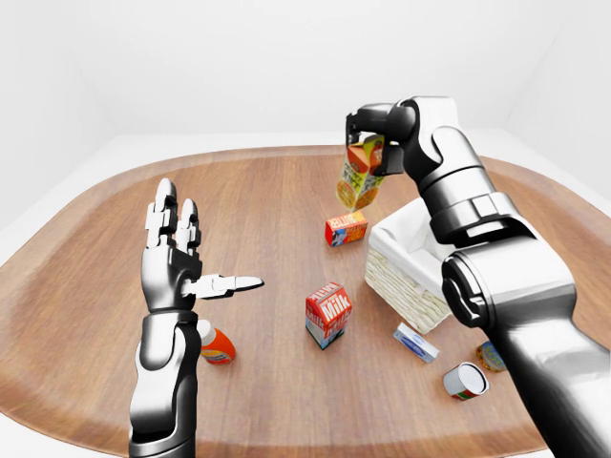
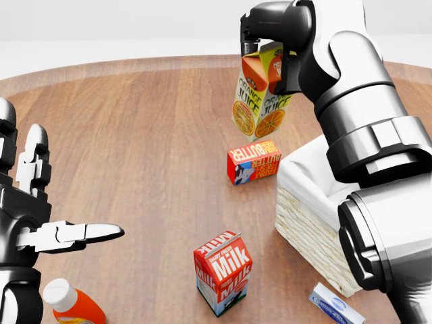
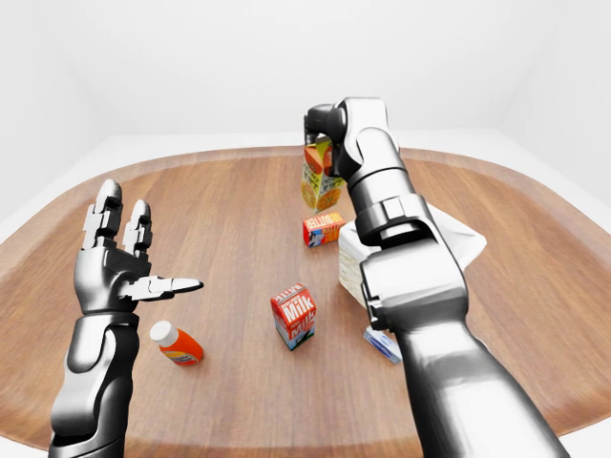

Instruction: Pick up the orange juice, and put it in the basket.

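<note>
— What's filling the picture?

— A round wooden table [image 1: 267,191] is spreading across the whole left-eye view. The white basket [image 1: 406,272] is sitting right of centre.

— And the hands?

— The right hand [image 2: 266,30], at the top of the head view, is gripping the orange juice carton [image 2: 260,101] by its top, tilted, hanging clear above the butter box [image 2: 253,162], just left of the basket. The left hand [image 1: 177,258] is hovering at the left, fingers spread apart, grasping nothing.

— Anything smaller?

— A milk carton [image 2: 223,270] is standing low in the centre.
</note>
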Controlling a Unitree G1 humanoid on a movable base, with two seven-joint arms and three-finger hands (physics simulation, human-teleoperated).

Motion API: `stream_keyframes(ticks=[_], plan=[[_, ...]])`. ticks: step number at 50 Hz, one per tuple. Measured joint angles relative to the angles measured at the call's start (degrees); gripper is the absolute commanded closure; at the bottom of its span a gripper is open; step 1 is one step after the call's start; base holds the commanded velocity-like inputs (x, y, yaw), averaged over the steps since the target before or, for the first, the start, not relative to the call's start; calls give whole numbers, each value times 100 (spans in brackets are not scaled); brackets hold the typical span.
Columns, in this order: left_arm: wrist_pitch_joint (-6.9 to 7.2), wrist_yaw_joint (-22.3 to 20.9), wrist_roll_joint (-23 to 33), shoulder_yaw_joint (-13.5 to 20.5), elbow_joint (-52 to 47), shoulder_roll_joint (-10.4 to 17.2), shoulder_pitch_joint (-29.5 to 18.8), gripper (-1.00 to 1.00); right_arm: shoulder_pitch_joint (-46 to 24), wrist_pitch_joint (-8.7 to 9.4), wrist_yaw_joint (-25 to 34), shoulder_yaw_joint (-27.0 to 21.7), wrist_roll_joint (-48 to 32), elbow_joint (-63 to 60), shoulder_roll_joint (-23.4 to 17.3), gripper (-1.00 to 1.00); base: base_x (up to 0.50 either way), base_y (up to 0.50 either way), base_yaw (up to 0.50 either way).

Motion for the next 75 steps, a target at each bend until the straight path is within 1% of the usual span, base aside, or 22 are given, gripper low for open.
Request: stream_keyframes(ticks=[46,54,75], plan=[[0,-2,2,-1,-4,-2,2,-100,1065,-2,-2,-329,-304,-2062,-549,100,0,0,0],[0,-1,2,-1,-4,-2,2,-100,1357,0,-1,-415,-334,-2563,-669,100,0,0,0],[0,-4,3,-2,-3,-2,6,-100,2437,0,-6,-746,-480,-4091,-1072,100,0,0,0]])
